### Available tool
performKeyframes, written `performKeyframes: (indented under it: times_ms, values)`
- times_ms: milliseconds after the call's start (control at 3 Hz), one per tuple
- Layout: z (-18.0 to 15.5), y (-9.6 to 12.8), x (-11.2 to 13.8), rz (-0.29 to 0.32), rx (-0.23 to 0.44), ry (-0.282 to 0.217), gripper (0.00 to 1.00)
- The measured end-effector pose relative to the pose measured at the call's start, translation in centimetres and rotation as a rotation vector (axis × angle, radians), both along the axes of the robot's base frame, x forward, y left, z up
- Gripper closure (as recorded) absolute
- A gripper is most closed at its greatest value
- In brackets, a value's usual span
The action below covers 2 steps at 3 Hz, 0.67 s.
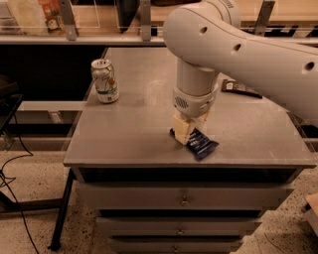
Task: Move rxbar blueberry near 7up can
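The rxbar blueberry (pixel 202 144), a flat dark-blue wrapper, lies near the front edge of the grey table (pixel 129 129), right of centre. My gripper (pixel 183 130) points straight down at the bar's left end and covers that end. The 7up can (pixel 105 81), white and pale green with a silver top, stands upright near the table's left edge, well to the left of and behind the bar. My white arm (pixel 248 44) reaches in from the upper right.
A dark brown bar wrapper (pixel 240 88) lies at the table's right, partly behind my arm. Drawers (pixel 185 201) sit below the table top. A shelf rail with clear containers (pixel 54 15) runs along the back. Cables lie on the floor at the left.
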<state>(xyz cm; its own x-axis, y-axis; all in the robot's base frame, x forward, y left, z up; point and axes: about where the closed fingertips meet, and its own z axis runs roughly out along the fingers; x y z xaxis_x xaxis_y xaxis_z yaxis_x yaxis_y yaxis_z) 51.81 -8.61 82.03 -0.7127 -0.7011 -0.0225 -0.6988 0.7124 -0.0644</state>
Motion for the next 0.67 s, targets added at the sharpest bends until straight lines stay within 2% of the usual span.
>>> performKeyframes:
  times_ms: [333, 667]
  values:
    - [0.0, 0.0, 0.0, 0.000, 0.000, 0.000, 1.00]
    - [1.9, 0.6, 0.3, 0.038, -0.002, -0.032, 1.00]
